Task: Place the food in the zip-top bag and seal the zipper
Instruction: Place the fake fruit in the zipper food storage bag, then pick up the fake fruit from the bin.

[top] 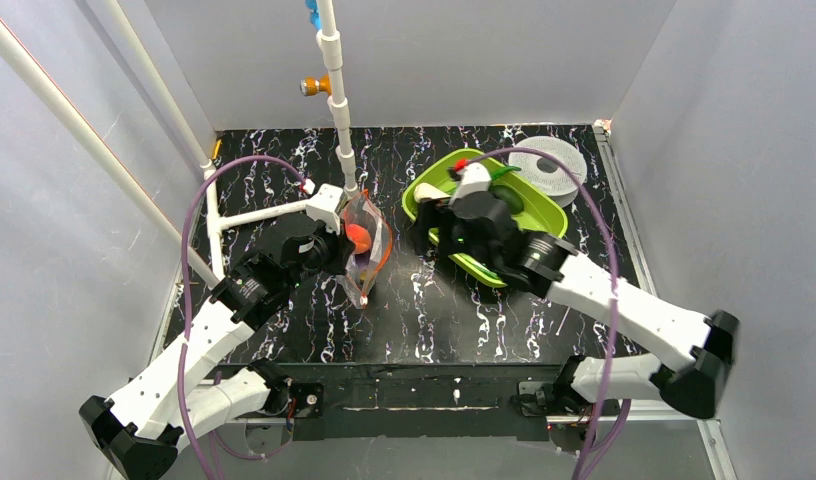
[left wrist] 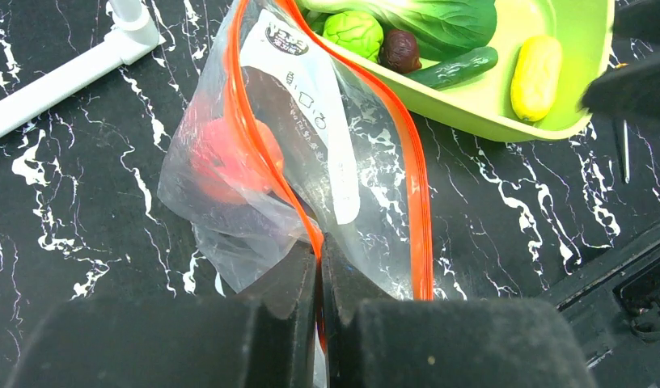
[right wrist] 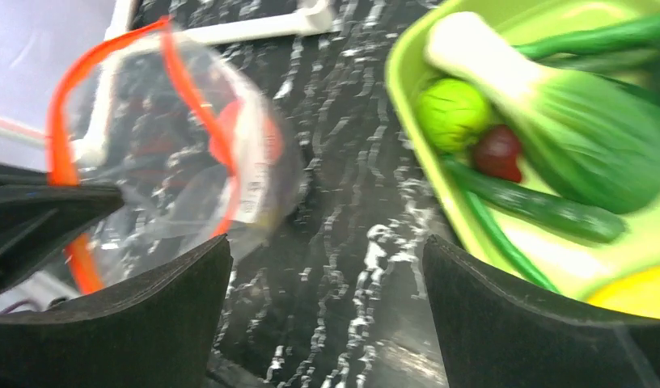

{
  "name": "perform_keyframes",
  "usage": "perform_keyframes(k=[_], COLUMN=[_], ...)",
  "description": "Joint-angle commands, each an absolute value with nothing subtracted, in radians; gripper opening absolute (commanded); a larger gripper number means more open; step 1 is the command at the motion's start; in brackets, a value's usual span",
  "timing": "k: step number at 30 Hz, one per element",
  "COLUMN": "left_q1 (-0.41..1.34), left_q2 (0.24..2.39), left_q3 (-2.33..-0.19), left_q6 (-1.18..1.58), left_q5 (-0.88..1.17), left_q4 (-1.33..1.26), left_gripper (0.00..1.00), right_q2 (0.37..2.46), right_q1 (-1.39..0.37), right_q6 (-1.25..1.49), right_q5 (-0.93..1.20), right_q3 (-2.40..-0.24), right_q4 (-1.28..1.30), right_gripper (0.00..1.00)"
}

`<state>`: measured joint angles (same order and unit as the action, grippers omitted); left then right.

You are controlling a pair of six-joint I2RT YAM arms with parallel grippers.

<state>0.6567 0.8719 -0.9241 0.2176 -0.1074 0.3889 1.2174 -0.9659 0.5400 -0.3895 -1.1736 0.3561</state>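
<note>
The clear zip-top bag (top: 365, 248) stands open-mouthed on the black marbled table, with one red-orange fruit (left wrist: 228, 162) inside it. My left gripper (left wrist: 319, 252) is shut on the bag's rim, pinching one side of the red-orange zipper (left wrist: 414, 186). My right gripper (right wrist: 327, 242) is open and holds nothing. It hovers over bare table between the bag (right wrist: 173, 153) and the lime-green tray (right wrist: 401, 121). In the tray lie bok choy (right wrist: 569, 121), a round green fruit (right wrist: 452, 113), a small dark red one (right wrist: 499, 152), a cucumber (right wrist: 545, 208) and a yellow fruit (left wrist: 537, 77).
A white pipe frame (top: 339, 110) rises just behind the bag, and one of its bars (top: 259, 213) lies along the table. A white perforated disc (top: 552, 160) sits at the back right, behind the tray (top: 422, 190). Grey walls close in both sides.
</note>
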Motion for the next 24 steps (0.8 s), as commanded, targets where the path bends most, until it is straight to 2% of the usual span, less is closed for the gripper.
perform_keyframes(k=[1, 5, 8, 16, 24], left_q1=[0.659, 0.658, 0.659, 0.658, 0.659], left_q2=[0.865, 0.871, 0.874, 0.882, 0.883], left_q3=[-0.923, -0.926, -0.923, -0.925, -0.926], left_q6=[0.217, 0.216, 0.217, 0.217, 0.217], left_q5=[-0.111, -0.104, -0.107, -0.11, -0.109], left_q4=[0.368, 0.371, 0.368, 0.372, 0.374], left_gripper=[0.0, 0.0, 0.0, 0.0, 0.0], right_q2=[1.094, 1.11, 1.21, 1.473, 1.621], right_q1=[-0.823, -0.665, -0.551, -0.523, -0.515], right_q6=[0.555, 0.68, 0.803, 1.002, 1.06], right_q5=[-0.523, -0.53, -0.51, -0.614, -0.639], right_q3=[-0.993, -0.944, -1.01, -1.226, -1.252], right_q4=[0.389, 0.501, 0.676, 0.937, 0.923], right_gripper=[0.96, 0.98, 0.98, 0.98, 0.94])
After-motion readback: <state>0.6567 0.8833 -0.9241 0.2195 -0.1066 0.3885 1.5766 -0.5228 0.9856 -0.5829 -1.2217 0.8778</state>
